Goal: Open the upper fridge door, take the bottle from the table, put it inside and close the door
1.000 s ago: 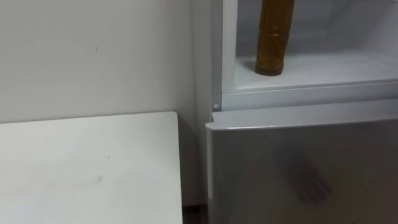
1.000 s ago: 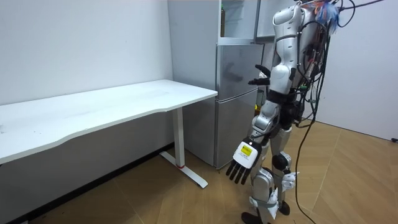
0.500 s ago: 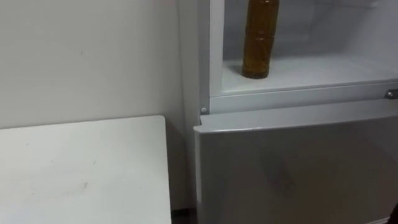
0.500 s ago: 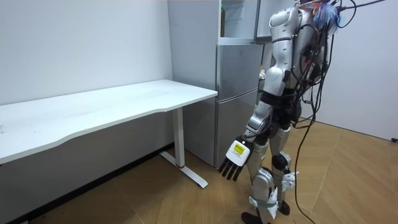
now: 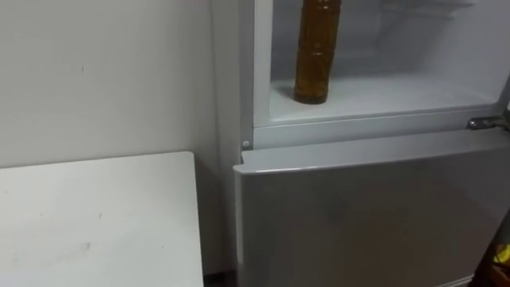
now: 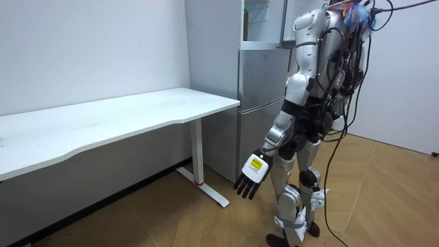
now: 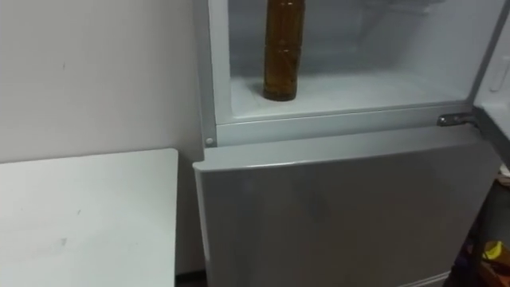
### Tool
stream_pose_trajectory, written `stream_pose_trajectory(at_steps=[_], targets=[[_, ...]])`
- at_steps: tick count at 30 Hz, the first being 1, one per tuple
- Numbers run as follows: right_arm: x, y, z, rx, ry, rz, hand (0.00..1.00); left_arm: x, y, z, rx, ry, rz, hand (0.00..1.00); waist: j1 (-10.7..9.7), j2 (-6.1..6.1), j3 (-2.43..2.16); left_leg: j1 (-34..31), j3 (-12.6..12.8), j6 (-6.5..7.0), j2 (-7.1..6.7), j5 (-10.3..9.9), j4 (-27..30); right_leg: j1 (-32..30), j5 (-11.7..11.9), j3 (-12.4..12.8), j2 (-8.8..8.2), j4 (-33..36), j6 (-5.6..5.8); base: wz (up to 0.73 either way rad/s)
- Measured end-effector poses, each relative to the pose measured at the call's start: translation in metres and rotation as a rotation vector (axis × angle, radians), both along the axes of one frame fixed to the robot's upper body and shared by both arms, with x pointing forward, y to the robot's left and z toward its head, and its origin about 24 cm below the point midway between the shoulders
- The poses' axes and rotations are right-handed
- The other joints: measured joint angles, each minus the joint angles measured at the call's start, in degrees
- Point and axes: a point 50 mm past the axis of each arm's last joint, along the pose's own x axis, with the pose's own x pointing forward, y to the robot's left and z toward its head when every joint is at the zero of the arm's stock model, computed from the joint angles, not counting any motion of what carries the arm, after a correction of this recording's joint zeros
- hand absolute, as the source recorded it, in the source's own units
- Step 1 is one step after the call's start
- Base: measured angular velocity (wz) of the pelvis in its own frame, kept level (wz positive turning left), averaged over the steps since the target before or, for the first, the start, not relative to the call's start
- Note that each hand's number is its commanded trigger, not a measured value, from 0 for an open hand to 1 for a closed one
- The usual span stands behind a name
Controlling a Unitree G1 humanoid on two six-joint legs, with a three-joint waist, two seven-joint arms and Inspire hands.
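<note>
**Bottle sitting in upper fridge, left hand hanging free**

- The bottle point(image 5: 316, 52) is standing upright on the white floor of the upper fridge point(image 5: 390, 92). It is sitting towards the left side of the compartment, close to the front edge. Nothing is touching it. Its contents are looking amber-brown, and its top is running out of frame.
- The upper fridge is standing open to the head camera, with the interior showing white.
- A metal hinge point(image 5: 484, 123) is showing at the right end of the sill below the compartment.
- The lower door point(image 5: 366, 215) is sitting closed. It is a plain silver panel directly under the sill.
- A white table point(image 5: 96, 215) is sitting just beside the fridge on the robot's left, against the wall point(image 5: 103, 72).
- In the room view the robot is standing upright on the wood floor point(image 6: 384, 199), right in front of the fridge. The table is running off towards the room view's left.
- The left hand point(image 6: 250, 177) is hanging low beside the leg, well below the fridge shelf. Its fingers are straight and spread, pointing down, and it is holding nothing.
</note>
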Motion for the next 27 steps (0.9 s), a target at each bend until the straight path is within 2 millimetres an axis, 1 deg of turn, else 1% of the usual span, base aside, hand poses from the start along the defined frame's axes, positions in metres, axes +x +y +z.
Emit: stream_pose_trajectory(at_steps=[1,2,3,5,6,8,9,10,11,12,13,17,22,24,26,27], targets=[[-0.001,-0.006,0.003,-0.015,0.016,-0.020,0.00,-0.002,0.002,0.001,0.006,-0.001,0.020,0.00,-0.1,-0.20,0.08,0.0,0.0,-0.04,0.08,-0.2,0.0,-0.1,-0.1,0.0,0.06,0.1,0.01,0.00],[0.000,-0.014,0.008,-0.034,0.018,-0.054,0.00,-0.006,0.003,0.001,0.011,0.002,0.036,0.00,-0.1,-0.53,0.05,0.0,-0.1,-0.04,0.10,-0.3,0.0,-0.2,-0.2,0.0,0.10,0.1,0.01,0.00],[0.002,-0.018,0.012,-0.047,0.013,-0.067,0.00,-0.007,0.004,0.002,0.014,0.005,0.040,0.00,-0.1,-0.55,0.10,-0.1,-0.1,-0.03,0.10,-0.3,0.0,-0.2,-0.1,0.1,0.12,0.1,0.01,0.00],[0.011,-0.037,0.027,-0.103,0.008,-0.093,0.00,-0.008,0.006,0.002,0.021,0.016,0.030,0.00,-0.4,-0.86,0.11,0.0,-0.2,0.03,0.06,-0.4,0.0,-0.2,-0.1,0.2,0.10,0.3,0.02,0.00],[0.014,-0.041,0.031,-0.119,0.007,-0.098,0.00,-0.007,0.006,0.002,0.022,0.015,0.028,0.00,-0.4,-0.92,0.12,0.0,-0.2,0.03,0.04,-0.4,0.0,-0.3,-0.1,0.2,0.10,0.4,0.03,0.00],[0.028,-0.053,0.046,-0.162,-0.018,-0.133,0.00,-0.005,0.007,0.003,0.027,0.006,0.025,0.00,-0.6,-1.15,0.21,-0.1,-0.1,0.02,0.04,-0.4,0.0,-0.5,-0.1,0.2,0.07,0.7,0.01,0.00],[0.032,-0.056,0.049,-0.171,-0.026,-0.143,0.00,-0.004,0.007,0.003,0.027,0.003,0.025,0.00,-0.5,-1.18,0.21,-0.1,0.1,0.02,0.05,-0.4,0.0,-0.6,-0.1,0.3,0.09,0.8,0.01,-0.09],[0.040,-0.060,0.055,-0.191,-0.022,-0.142,0.00,-0.003,0.008,0.003,0.029,-0.001,0.023,0.00,-0.4,-1.21,0.19,-0.1,0.7,0.01,0.11,-0.4,0.0,-0.8,-0.1,0.8,0.17,0.8,0.01,-0.14],[0.047,-0.063,0.064,-0.213,-0.027,-0.145,0.00,-0.003,0.008,0.003,0.029,-0.003,0.022,0.00,-0.5,-1.36,0.08,-0.2,0.7,0.02,0.10,-0.4,0.0,-1.0,-0.1,1.0,0.21,0.8,0.01,-0.14],[0.050,-0.065,0.068,-0.227,-0.031,-0.146,0.00,-0.002,0.008,0.003,0.030,-0.006,0.021,0.00,-0.6,-1.34,0.09,-0.2,0.7,0.02,0.08,-0.4,0.0,-1.0,-0.1,1.0,0.20,0.8,0.01,-0.08],[0.054,-0.068,0.078,-0.256,-0.038,-0.156,0.00,-0.001,0.008,0.004,0.032,-0.010,0.021,0.00,-0.5,-1.26,0.14,-0.1,1.0,0.02,0.06,-0.4,-0.1,-1.0,-0.1,1.1,0.20,0.8,0.02,0.00],[0.059,-0.079,0.099,-0.332,-0.009,-0.197,0.00,0.001,0.011,0.006,0.046,-0.029,0.033,0.00,-0.4,-1.62,0.11,-0.1,1.1,0.01,0.08,-0.4,-0.6,-1.1,-0.1,1.2,0.28,0.8,0.02,0.00],[0.068,-0.083,0.122,-0.463,0.029,-0.178,0.00,0.002,0.011,0.006,0.051,-0.019,-0.001,0.00,-0.7,-1.75,0.09,-0.2,1.2,0.01,0.00,-0.4,-0.5,-1.1,-0.2,1.1,0.21,0.6,0.09,0.00],[0.071,-0.085,0.135,-0.514,0.011,-0.184,0.00,-0.001,0.010,0.006,0.049,-0.013,0.002,0.00,-0.9,-1.72,0.11,-0.2,1.1,0.01,-0.07,-0.4,-0.6,-1.1,-0.2,1.0,0.17,0.5,0.15,0.00],[0.078,-0.089,0.157,-0.615,-0.004,-0.168,0.00,-0.006,0.010,0.006,0.048,0.000,0.005,0.00,-1.2,-1.71,0.12,-0.1,0.9,0.01,-0.10,-0.4,-0.6,-1.1,-0.2,1.2,0.19,0.5,0.15,-0.02],[0.080,-0.090,0.164,-0.645,-0.008,-0.164,0.00,-0.007,0.010,0.006,0.047,0.001,0.003,0.00,-1.2,-1.71,0.12,-0.1,0.9,0.01,-0.10,-0.4,-0.6,-1.1,-0.2,1.1,0.19,0.5,0.15,0.00]])
